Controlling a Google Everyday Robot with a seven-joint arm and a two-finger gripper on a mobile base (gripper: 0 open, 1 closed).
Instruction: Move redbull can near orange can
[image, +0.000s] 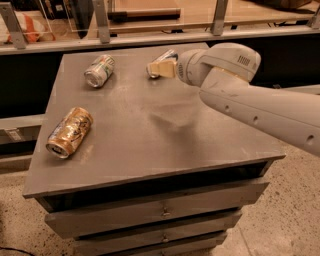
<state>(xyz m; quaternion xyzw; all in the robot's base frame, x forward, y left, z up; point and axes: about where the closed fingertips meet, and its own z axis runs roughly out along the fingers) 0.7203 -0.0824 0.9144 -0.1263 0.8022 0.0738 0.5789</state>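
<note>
The redbull can (167, 55) lies on its side at the far middle of the grey table (150, 135), slim, blue and silver. My gripper (161, 69) reaches in from the right and sits right in front of the can, covering its near part. The orange can (70, 131), wide and golden, lies on its side near the table's left edge, far from the redbull can and from the gripper.
A silver-white can with green markings (99, 70) lies at the far left of the table. A railing with glass panels (150, 35) runs behind the table. Drawers (160, 212) sit under the tabletop. My white arm (260, 110) spans the right side.
</note>
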